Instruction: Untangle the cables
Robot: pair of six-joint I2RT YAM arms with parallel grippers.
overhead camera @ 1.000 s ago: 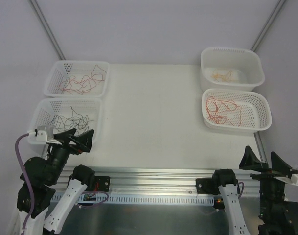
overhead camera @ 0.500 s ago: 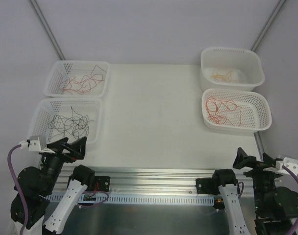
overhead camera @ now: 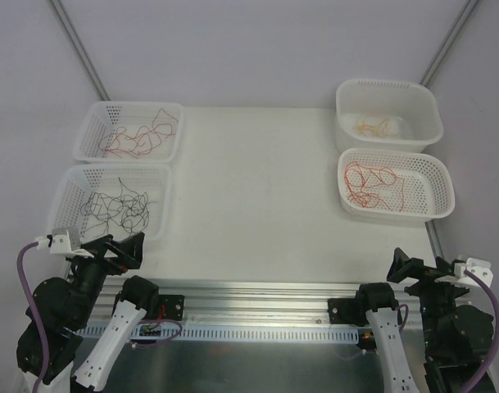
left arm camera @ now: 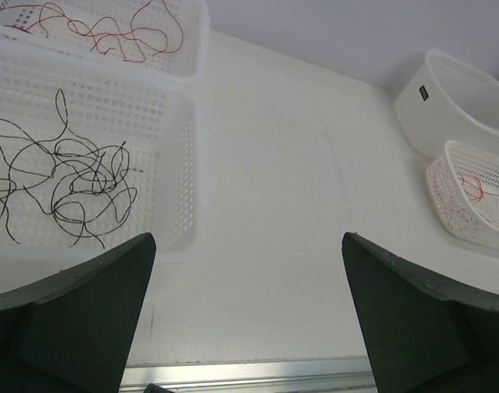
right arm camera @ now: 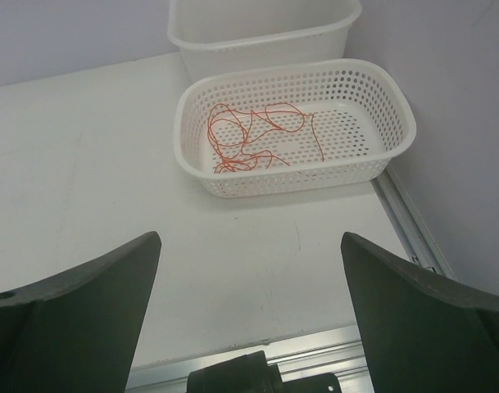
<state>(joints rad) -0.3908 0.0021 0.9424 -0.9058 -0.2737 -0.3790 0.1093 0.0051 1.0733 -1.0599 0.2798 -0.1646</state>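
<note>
Left hand (overhead camera: 120, 243): is hovering at the near-left edge of the bench (overhead camera: 257, 188), just short of the near-left basket (overhead camera: 110, 168); its two dark fingers (left arm camera: 77, 319) are standing spread wide apart, with bare bench showing between them in the left wrist view.
Right hand (overhead camera: 419, 268): is hanging at the near-right corner, near the bench's edge and well apart from the baskets; its fingers (right arm camera: 421, 319) are likewise gaping wide, framing the near-right basket (right arm camera: 392, 98) ahead of them.
Black cables (left arm camera: 65, 180): are lying as a loose curly tangle on the floor of the near-left basket, loops crossing one another.
Red cables (overhead camera: 138, 135): are resting in the far-left basket (overhead camera: 130, 105), spread in thin wavy strands; that basket is sitting just beyond the near-left one.
Orange cables (right arm camera: 249, 135): are lying bunched toward the left half of the near-right basket, several loops overlapping.
Pale yellow cables (overhead camera: 372, 125): are sitting as a small faint cluster in the far-right tub (overhead camera: 386, 83), which is standing just behind the near-right basket; single strands are too fine to tell apart.
Bench: is carrying all four containers, two along each side.
</note>
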